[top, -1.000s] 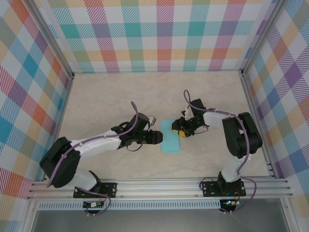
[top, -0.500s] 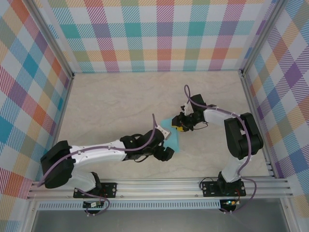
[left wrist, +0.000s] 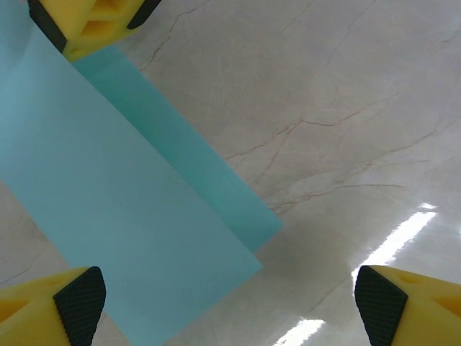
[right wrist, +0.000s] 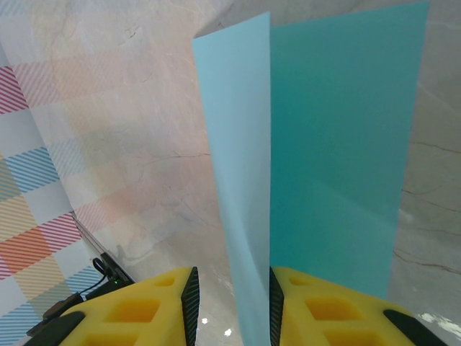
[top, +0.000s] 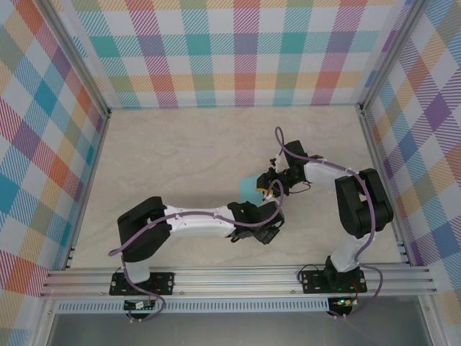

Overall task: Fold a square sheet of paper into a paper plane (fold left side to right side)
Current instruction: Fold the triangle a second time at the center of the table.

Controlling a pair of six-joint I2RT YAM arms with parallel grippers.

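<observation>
The square sheet of paper [top: 250, 186] is light turquoise and lies mid-table, mostly covered by the two arms in the top view. In the right wrist view the sheet [right wrist: 338, 144] lies flat, with a paler flap standing up from it. That flap runs between the jaws of my right gripper [right wrist: 230, 310], which are narrow and open, with bare table showing beside the left pad. My left gripper [left wrist: 230, 306] hangs wide open over the sheet's [left wrist: 130, 209] near corner, holding nothing. From above, the left gripper [top: 268, 229] is just in front of the right gripper [top: 269, 189].
The marble tabletop [top: 173, 151] is walled by plaid panels [top: 238, 50] at the back and both sides. An aluminium rail [top: 238, 277] with the arm bases runs along the near edge. A yellow finger [left wrist: 79, 25] of the right gripper shows at the left wrist view's top left.
The left arm swung from the sheet's left side round to its front right and its jaws opened wide. The right gripper's jaws narrowed. The sheet's left part rose into a standing flap.
</observation>
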